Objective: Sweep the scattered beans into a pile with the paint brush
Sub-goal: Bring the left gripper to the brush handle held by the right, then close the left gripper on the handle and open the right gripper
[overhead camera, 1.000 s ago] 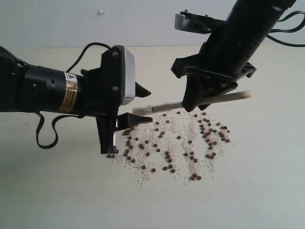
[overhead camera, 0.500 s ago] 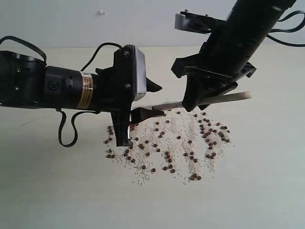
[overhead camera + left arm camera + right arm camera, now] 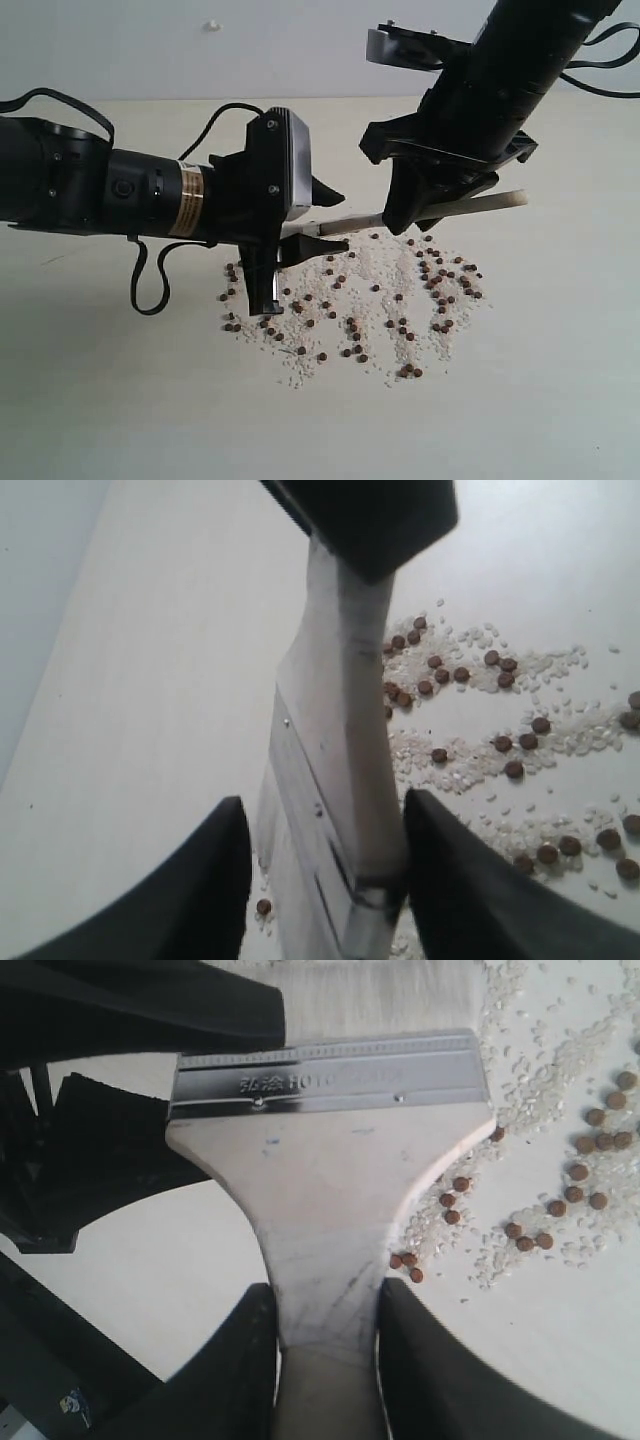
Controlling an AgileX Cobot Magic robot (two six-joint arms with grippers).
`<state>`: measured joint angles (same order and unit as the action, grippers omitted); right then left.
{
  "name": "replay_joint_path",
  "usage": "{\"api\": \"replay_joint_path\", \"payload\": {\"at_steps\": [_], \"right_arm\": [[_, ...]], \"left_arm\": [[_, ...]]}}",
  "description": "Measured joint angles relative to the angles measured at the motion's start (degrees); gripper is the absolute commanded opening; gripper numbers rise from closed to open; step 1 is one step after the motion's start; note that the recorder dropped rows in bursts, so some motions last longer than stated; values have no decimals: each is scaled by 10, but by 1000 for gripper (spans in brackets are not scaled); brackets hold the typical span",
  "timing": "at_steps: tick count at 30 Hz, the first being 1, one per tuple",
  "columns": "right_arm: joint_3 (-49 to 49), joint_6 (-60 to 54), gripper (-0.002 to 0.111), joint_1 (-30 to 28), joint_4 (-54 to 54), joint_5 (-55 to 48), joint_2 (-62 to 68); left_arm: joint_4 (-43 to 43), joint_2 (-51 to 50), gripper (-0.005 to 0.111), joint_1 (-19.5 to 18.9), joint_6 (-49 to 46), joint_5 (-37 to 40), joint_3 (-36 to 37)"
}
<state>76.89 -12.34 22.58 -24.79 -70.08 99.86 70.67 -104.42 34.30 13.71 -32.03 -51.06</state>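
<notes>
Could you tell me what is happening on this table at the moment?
The right gripper is clamped on the handle of the paint brush, holding it high over the far edge of the spill. The left gripper is open, with its fingers on either side of the brush near the metal ferrule, not clearly gripping it. The beans, mixed with white grains, lie scattered across the table; no pile has been formed yet.
</notes>
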Motion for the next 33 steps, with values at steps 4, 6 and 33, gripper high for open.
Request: {"api": "replay_joint_path", "payload": {"at_steps": [4,6,33], "right_arm": [[0,0,0,0,0,0,0],[0,0,0,0,0,0,0],[3,0,54,0,35,40,0]], "left_arm": [[-1,0,18,0,0,-1,0],[0,0,11,0,-3,-2,0],[0,-3,0,0,1,-2,0]]}}
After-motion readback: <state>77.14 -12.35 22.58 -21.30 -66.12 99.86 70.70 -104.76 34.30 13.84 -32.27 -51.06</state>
